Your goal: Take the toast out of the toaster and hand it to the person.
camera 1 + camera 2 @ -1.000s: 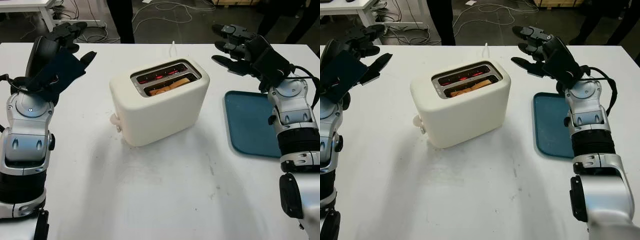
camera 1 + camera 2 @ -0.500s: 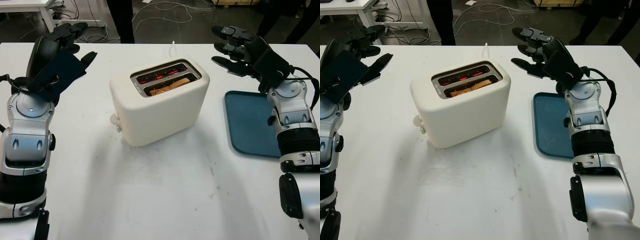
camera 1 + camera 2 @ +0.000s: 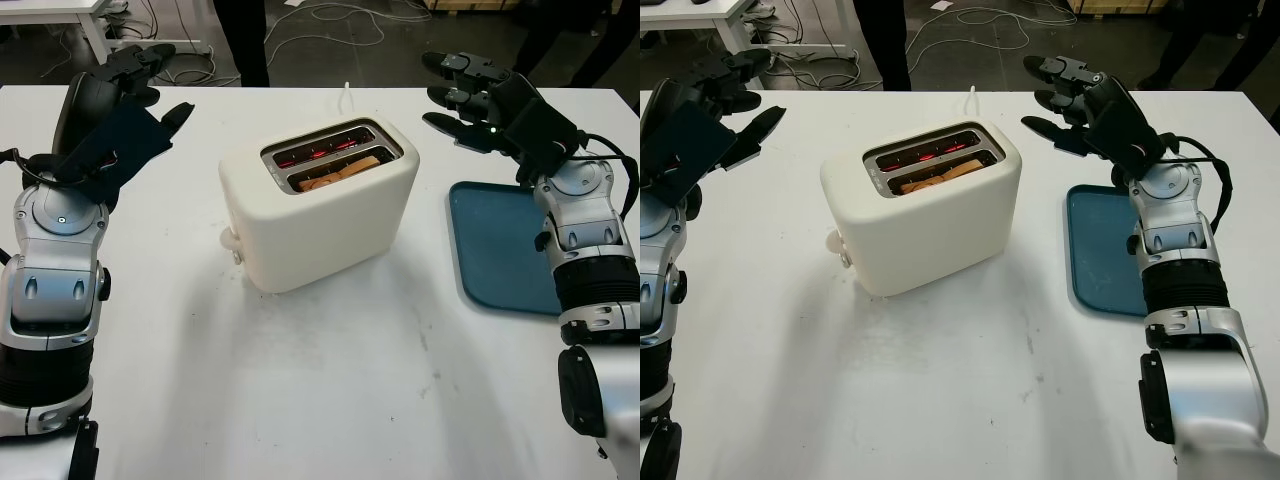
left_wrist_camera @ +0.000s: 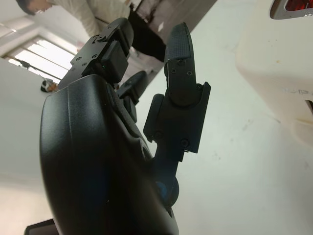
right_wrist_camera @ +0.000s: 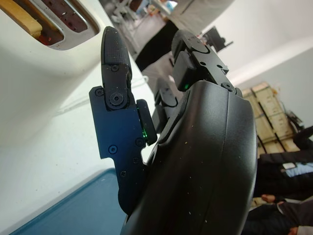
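The left robot hand (image 3: 130, 95) was raised above the far left part of the white worktop (image 3: 330, 380), open and holding nothing, well apart from the toaster. The cream two-slot toaster (image 3: 320, 205) stood near the middle of the worktop, set at an angle, with its lever knob (image 3: 229, 241) on the near-left end. The rear slot showed glowing red elements; the toast (image 3: 340, 175) sat low in the front slot, its top edge just visible below the rim. A white cord (image 3: 347, 98) ran from behind the toaster toward the far edge. The right robot hand (image 3: 475, 100) was held above the worktop to the right of the toaster and beyond the tray, open and empty, not touching the toaster. A blue tray (image 3: 500, 250) lay flat on the right side, beneath the right forearm. A person's dark trouser legs (image 3: 240, 35) stood beyond the far edge of the worktop.
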Tool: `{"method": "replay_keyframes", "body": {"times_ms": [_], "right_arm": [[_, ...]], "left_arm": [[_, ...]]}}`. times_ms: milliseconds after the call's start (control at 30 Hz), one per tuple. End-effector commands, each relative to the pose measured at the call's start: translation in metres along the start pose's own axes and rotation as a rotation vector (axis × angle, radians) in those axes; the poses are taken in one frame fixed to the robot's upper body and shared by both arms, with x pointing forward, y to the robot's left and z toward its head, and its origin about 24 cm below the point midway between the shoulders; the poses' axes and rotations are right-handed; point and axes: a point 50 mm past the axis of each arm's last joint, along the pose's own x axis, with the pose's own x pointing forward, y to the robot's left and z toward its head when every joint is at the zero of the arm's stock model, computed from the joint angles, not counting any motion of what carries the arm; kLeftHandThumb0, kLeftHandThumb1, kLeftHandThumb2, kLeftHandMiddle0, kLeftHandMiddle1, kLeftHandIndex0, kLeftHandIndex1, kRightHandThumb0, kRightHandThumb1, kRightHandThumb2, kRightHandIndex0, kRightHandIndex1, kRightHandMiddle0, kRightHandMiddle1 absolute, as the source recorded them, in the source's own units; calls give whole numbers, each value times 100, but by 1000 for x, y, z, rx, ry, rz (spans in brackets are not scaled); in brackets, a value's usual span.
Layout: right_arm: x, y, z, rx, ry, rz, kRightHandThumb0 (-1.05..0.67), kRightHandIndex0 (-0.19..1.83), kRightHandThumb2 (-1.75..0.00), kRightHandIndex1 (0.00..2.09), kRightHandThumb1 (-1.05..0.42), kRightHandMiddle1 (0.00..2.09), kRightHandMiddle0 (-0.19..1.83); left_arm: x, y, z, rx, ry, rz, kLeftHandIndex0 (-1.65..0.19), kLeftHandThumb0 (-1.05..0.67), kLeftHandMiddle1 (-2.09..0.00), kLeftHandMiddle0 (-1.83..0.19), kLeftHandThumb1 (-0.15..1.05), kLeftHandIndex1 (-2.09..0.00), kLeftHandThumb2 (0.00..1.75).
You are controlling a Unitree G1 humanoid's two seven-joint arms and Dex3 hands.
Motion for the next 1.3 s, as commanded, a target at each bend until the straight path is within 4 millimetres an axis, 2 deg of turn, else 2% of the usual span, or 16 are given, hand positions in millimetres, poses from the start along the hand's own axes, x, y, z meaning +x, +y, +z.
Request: {"method": "replay_keyframes", "body": {"times_ms": [0, 1267], "right_arm": [[3, -1, 6, 4, -32, -4, -55, 41, -21, 0, -92, 0, 38], [2, 1, 2, 17, -17, 3, -61, 43, -20, 0, -92, 0, 41]], "left_arm": [[-1, 1, -2, -6, 3, 6, -44, -49, -90, -6, 92, -8, 37], [-2, 1, -1, 30, 4, 5, -46, -48, -90, -7, 92, -10, 38]]}}
